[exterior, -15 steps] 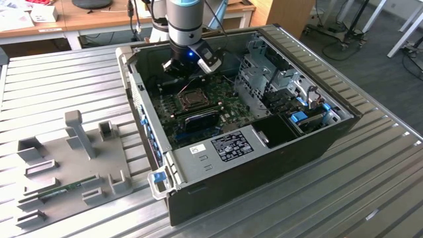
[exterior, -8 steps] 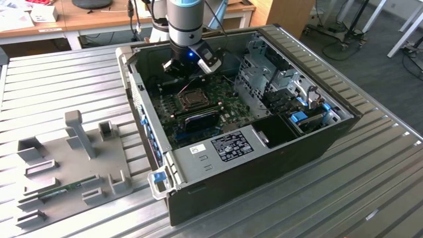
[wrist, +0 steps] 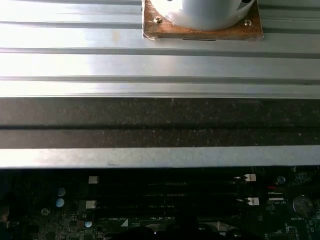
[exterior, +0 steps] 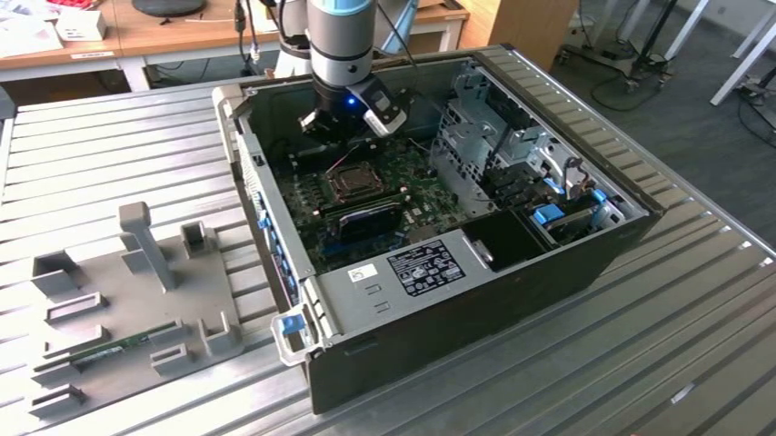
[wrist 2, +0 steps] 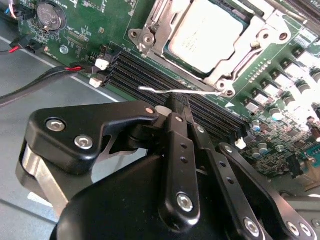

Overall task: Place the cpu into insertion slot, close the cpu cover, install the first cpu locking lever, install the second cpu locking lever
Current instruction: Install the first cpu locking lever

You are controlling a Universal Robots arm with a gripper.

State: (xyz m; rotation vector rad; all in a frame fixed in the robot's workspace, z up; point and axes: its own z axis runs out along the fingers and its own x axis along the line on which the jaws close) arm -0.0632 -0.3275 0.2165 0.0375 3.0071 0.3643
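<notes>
1. Where the second wrist view starts, nearest me, the gripper (wrist 2: 176,102) has its black fingers drawn together; I can't tell whether they pinch anything.
2. Right at its tips I see a locking lever (wrist 2: 150,89), a thin silver wire whose long axis runs at a slant across the black memory slots (wrist 2: 145,70).
3. Beyond that, the silver cpu cover (wrist 2: 245,55) lies flat over the cpu (wrist 2: 207,32), which sits grey top up in the insertion slot (exterior: 354,184).

Closed hand (wrist 2: 179,103) at locking lever (wrist 2: 165,90), cpu (wrist 2: 210,32) inside cpu cover (wrist 2: 262,30)
</notes>
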